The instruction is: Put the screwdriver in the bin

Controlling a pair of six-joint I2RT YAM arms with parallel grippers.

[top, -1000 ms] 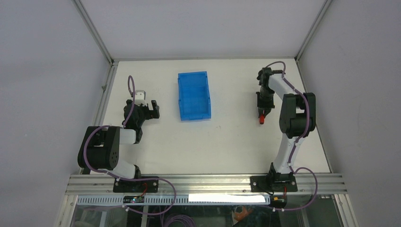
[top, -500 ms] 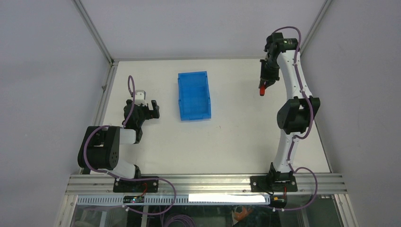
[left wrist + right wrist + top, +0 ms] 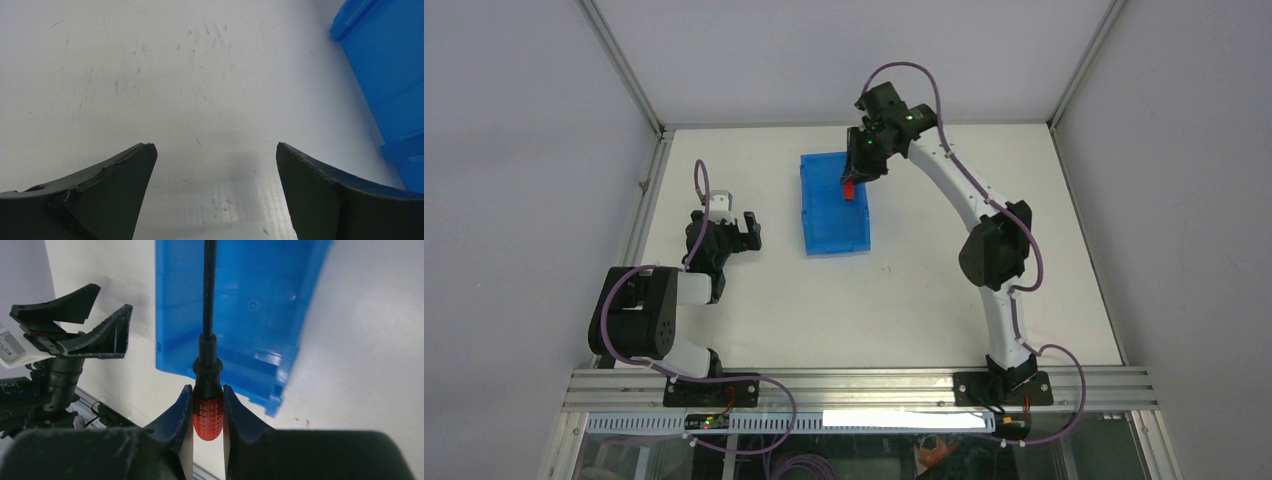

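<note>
The blue bin (image 3: pixel 834 205) lies on the white table at the middle back. My right gripper (image 3: pixel 854 175) hangs over the bin's far right part, shut on the screwdriver (image 3: pixel 848 188). In the right wrist view both fingers clamp its red handle (image 3: pixel 208 415), and the dark shaft (image 3: pixel 209 290) points out over the bin's floor (image 3: pixel 250 305). My left gripper (image 3: pixel 746 228) is open and empty, low over the table to the left of the bin. In the left wrist view its jaws stand wide apart over bare table (image 3: pixel 215 150), with the bin's wall (image 3: pixel 385 75) at the right.
The left arm's open gripper (image 3: pixel 85 325) shows at the left of the right wrist view. Metal frame rails run along the table's edges, with grey walls around. The aluminium rail (image 3: pixel 854 385) with both arm bases runs along the near edge.
</note>
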